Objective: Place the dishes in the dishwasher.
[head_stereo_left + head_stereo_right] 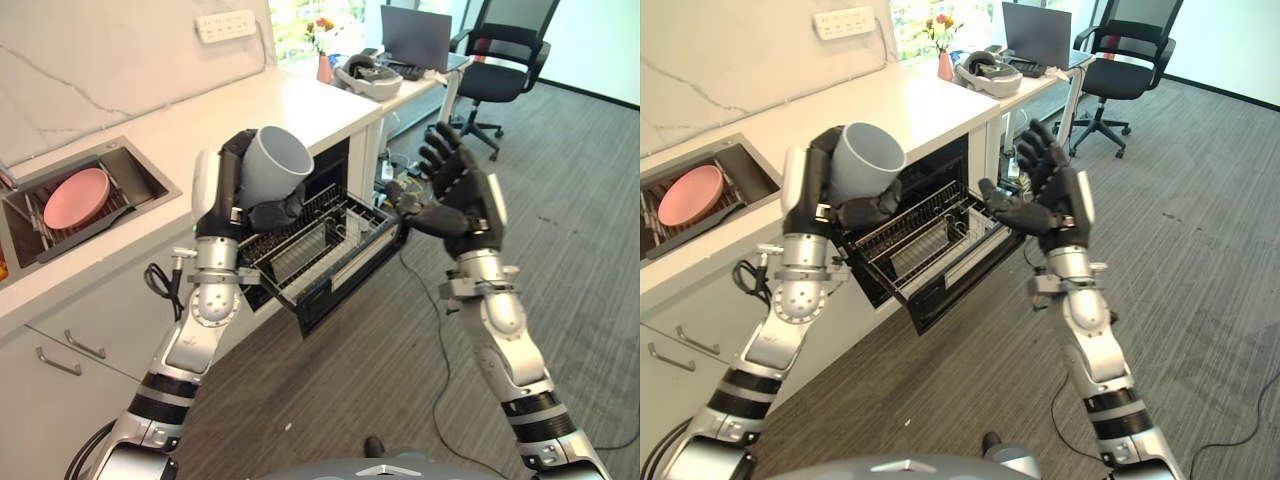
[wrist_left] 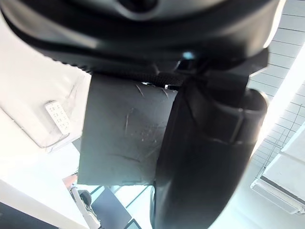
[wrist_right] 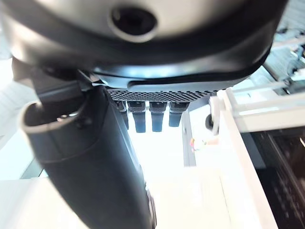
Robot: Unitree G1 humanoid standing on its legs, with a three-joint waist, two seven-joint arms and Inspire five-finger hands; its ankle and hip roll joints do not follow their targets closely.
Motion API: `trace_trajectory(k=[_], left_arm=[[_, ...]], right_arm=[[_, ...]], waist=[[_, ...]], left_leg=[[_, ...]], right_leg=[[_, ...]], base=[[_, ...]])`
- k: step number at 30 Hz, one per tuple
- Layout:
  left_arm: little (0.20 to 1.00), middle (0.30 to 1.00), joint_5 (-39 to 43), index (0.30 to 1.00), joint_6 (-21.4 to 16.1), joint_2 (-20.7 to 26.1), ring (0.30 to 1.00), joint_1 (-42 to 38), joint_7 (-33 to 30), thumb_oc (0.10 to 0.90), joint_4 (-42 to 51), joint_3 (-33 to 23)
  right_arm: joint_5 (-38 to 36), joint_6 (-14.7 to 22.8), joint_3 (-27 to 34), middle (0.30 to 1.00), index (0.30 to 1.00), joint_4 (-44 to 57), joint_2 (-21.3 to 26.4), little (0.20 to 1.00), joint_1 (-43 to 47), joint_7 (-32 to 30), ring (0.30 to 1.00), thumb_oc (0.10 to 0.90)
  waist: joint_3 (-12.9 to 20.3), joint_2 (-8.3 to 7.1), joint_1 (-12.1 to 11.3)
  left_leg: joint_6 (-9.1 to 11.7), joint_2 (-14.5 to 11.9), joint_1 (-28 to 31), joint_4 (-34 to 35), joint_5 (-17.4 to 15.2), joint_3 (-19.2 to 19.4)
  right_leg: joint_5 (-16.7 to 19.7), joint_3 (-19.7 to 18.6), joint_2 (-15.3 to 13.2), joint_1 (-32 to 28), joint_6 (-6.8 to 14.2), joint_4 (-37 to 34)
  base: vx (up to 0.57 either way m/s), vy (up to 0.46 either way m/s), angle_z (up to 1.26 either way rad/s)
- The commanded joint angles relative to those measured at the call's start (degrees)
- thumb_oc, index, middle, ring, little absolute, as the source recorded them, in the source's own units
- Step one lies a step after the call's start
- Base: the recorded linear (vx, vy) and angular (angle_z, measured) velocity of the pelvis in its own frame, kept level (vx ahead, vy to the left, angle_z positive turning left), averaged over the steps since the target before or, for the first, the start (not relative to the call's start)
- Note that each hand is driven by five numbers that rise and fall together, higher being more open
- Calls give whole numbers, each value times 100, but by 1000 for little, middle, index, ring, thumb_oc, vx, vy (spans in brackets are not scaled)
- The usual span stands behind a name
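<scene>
— While the left robot hand (image 1: 262, 205) gripped the cup (image 1: 272, 165) above the rack (image 1: 318, 238), why sideways?
— Probably for loading — right robot hand (image 1: 462, 195) hung open beside it.

both arms are showing silver-grey metal shells with black banded joints and small screws at the wrists. the left hand (image 1: 262, 205) and the right hand (image 1: 462, 195) are showing dark, segmented fingers, each hand wearing a white cover along one side.
</scene>
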State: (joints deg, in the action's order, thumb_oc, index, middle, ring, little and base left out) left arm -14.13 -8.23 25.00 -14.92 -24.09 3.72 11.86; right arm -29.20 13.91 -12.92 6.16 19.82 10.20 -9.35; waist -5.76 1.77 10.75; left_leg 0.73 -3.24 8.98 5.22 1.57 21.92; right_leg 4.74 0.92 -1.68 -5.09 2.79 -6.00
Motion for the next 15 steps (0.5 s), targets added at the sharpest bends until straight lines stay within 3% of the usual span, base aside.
trace_trajectory(k=[1,6,7,8,15], left_arm=[[300,300,-262,300,-324,111,300,-1113,-569,400,-47,157],[300,300,-681,300,-281,74,300,-1248,-778,400,-76,417],[300,300,-1361,300,-61,289,300,-1363,-891,400,-160,548],[300,300,-1498,300,-50,314,300,-1417,-911,400,-183,634],[300,300,-1912,300,-11,320,300,-1544,-835,400,-264,992]], right_arm=[[-600,590,97,900,900,472,-380,900,838,115,900,800],[-779,657,-125,900,900,543,-536,900,888,71,900,800],[-972,687,-268,900,900,542,-615,900,878,75,900,800],[-1043,655,-377,900,900,541,-600,900,912,96,900,800],[-1233,488,-844,900,900,650,-652,900,1098,248,900,800]], waist=[[337,-156,-64],[332,-155,-82],[338,-140,-94],[333,-152,-98],[315,-181,-112]], left_leg=[[294,-273,180,-22,-251,-150],[293,-274,200,-22,-263,-152],[293,-273,210,-22,-276,-155],[298,-271,218,-22,-274,-152],[300,-276,246,-22,-284,-145]], right_leg=[[-294,41,-323,-58,547,100],[-298,55,-345,-83,552,100],[-303,55,-349,-93,555,100],[-297,60,-357,-106,558,100],[-300,48,-362,-128,563,100]], base=[[0,0,0],[0,0,0],[0,0,0],[0,0,0],[0,0,0]])
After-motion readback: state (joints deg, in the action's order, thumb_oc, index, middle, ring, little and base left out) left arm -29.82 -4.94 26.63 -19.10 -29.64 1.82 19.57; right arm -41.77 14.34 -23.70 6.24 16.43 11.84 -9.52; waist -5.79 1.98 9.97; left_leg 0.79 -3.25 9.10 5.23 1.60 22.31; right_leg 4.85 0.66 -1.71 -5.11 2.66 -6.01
